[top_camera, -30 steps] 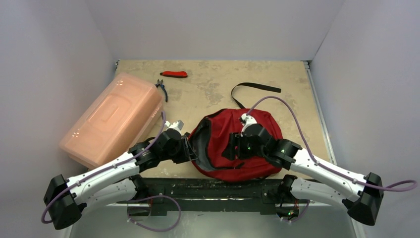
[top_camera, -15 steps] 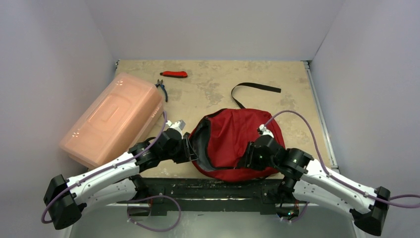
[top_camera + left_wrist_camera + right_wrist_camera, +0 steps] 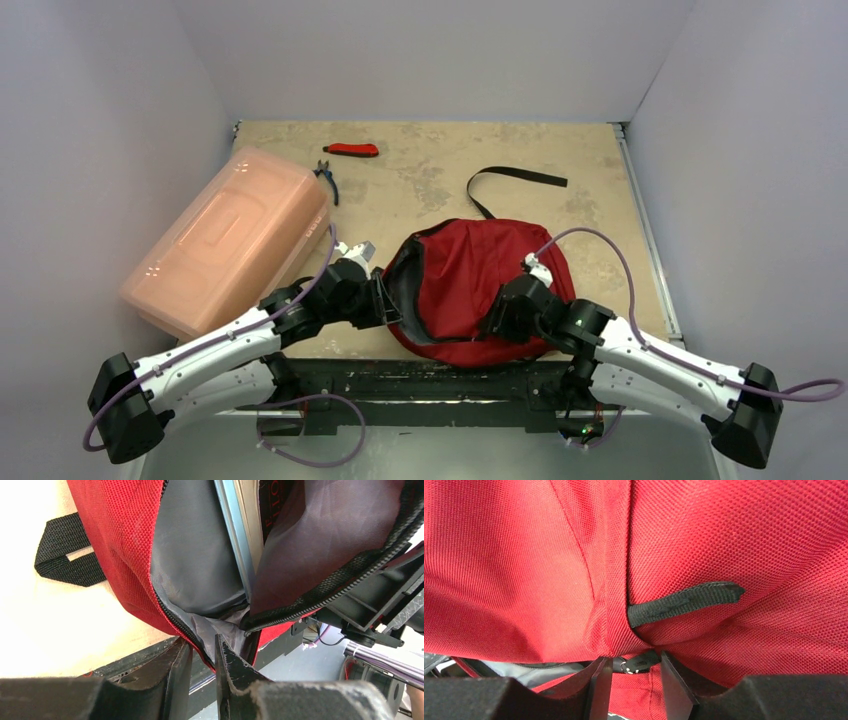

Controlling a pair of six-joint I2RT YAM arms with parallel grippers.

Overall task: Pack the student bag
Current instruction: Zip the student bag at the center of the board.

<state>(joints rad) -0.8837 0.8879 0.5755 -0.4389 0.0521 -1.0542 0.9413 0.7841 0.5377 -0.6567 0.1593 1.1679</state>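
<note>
The red student bag [image 3: 470, 280] lies near the table's front edge with its mouth gaping toward the left. My left gripper [image 3: 383, 300] is at that mouth. In the left wrist view the left gripper [image 3: 202, 655] is shut on the bag's zipper edge [image 3: 172, 617] and grey lining. A book [image 3: 245, 530] shows inside the bag. My right gripper [image 3: 495, 320] presses against the bag's near right side. In the right wrist view the right gripper [image 3: 634, 667] has a black zipper pull [image 3: 639, 664] filling the gap between its fingers. A short black webbing tab [image 3: 684, 600] sticks out above.
A pink translucent box [image 3: 225, 240] lies at the left, close to my left arm. Pliers [image 3: 327, 180] and a red-handled tool [image 3: 352, 150] rest at the back. The bag's black strap [image 3: 510, 180] trails behind it. A strap loop [image 3: 65, 555] lies beside the bag.
My right gripper slid from the top of the bag down to its near right edge, and its jaws narrowed around the zipper pull. The left gripper held still.
</note>
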